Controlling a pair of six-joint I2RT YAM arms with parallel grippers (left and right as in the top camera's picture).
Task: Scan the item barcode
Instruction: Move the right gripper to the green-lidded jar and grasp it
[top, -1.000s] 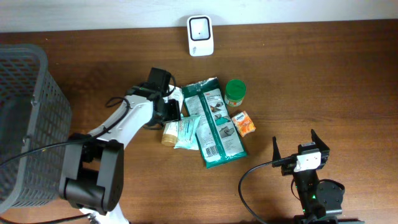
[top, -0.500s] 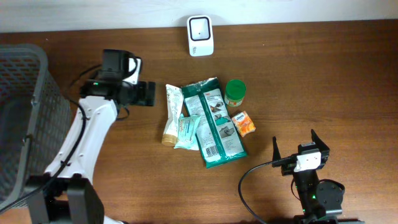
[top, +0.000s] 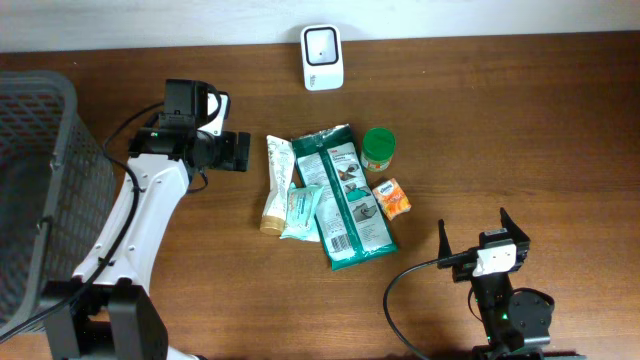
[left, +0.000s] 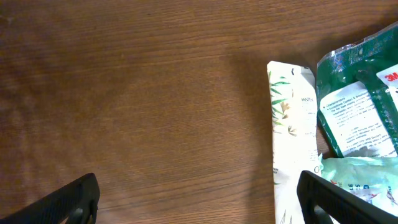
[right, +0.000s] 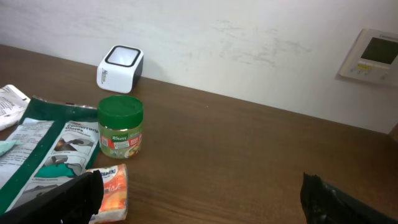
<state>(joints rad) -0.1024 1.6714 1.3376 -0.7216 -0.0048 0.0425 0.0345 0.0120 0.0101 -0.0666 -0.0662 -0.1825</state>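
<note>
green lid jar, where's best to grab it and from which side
Grip the green lid jar across its round body just under the lid, probably coming from the right. It stands upright, with the green pouch close on its left and the orange packet on its near side. The table to its right is bare.

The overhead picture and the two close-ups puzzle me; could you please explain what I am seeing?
Two robot arms work at a table. The overhead view looks straight down; the other two come from a camera on each wrist. The left gripper hovers open beside a tube; the right gripper sits open near its base. Neither holds anything. Also on the table: a green pouch, a teal sachet, a jar, an orange packet and a white scanner. A basket stands at the left.
</note>
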